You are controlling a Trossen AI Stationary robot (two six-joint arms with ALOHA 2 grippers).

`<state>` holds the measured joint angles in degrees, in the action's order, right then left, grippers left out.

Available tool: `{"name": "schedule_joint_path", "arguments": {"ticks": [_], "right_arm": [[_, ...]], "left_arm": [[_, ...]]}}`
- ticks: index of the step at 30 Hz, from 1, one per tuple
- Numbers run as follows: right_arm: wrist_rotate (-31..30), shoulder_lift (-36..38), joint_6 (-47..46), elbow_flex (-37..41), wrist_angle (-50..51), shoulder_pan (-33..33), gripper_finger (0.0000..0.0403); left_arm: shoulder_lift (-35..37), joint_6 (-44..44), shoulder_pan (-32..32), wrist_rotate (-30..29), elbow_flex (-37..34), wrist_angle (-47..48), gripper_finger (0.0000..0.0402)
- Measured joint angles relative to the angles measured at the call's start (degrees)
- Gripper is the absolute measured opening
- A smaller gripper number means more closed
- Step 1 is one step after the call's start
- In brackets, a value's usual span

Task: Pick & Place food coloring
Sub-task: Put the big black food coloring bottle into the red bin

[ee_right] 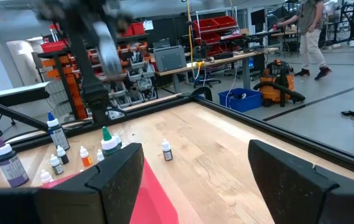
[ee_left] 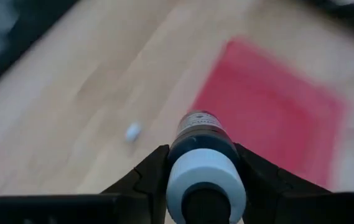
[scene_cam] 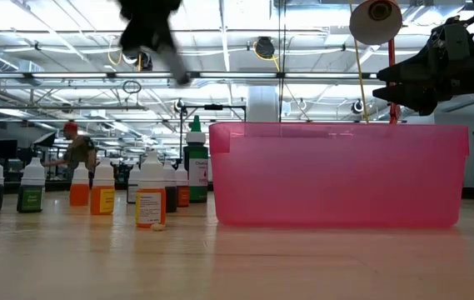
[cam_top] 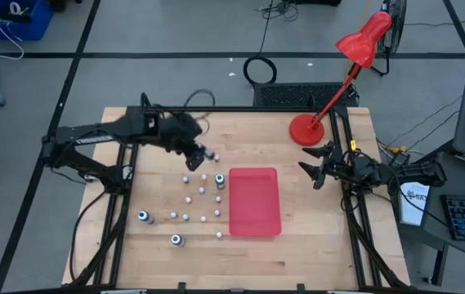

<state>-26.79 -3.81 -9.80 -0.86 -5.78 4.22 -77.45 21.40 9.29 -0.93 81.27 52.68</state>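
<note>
Overhead, the left claw (cam_top: 202, 153) pinched one food coloring bottle (ee_left: 203, 140) above the tabletop (cam_top: 314, 245), at ten o'clock from the red tray (cam_top: 254, 202). The tray looked empty; other bottles (cam_top: 145, 216) stood at its nine o'clock. The right claw (cam_top: 312, 166) waited spread at three o'clock.

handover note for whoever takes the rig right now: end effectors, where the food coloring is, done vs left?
Left end effector: shut on a dark food coloring bottle, raised above the table left of the red tray.
Right end effector: open, holding nothing, waiting right of the tray.
Remaining bottles: standing loose on the wood left of the tray.
Done: one bottle picked; no bottle can be seen in the tray.
Left: place the held bottle, then the rest.
</note>
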Motion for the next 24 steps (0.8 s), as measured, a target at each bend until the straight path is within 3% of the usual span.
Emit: {"name": "schedule_joint_path", "arguments": {"ticks": [5, 11, 16, 24], "right_arm": [[0.00, 0.00, 0.02, -0.01, 0.00, 0.01, 0.0279], [0.00, 0.00, 0.00, -0.01, 0.00, -0.01, 0.0279], [0.00, 0.00, 0.01, 0.01, 0.00, 0.00, 0.0279], [0.00, 0.00, 0.00, 0.01, 0.00, -0.01, 0.0279]], "left_arm": [[-7.54, -7.42, -3.71, 0.86, 14.32, 2.39, 0.0144], [-24.20, -22.00, -9.86, 5.81, 29.07, 4.92, 0.0144], [-36.77, -28.07, -12.34, 1.16, 41.31, 16.32, 0.0144], [-48.36, -28.35, -12.41, -5.69, 42.21, 20.09, 0.0144]]}}
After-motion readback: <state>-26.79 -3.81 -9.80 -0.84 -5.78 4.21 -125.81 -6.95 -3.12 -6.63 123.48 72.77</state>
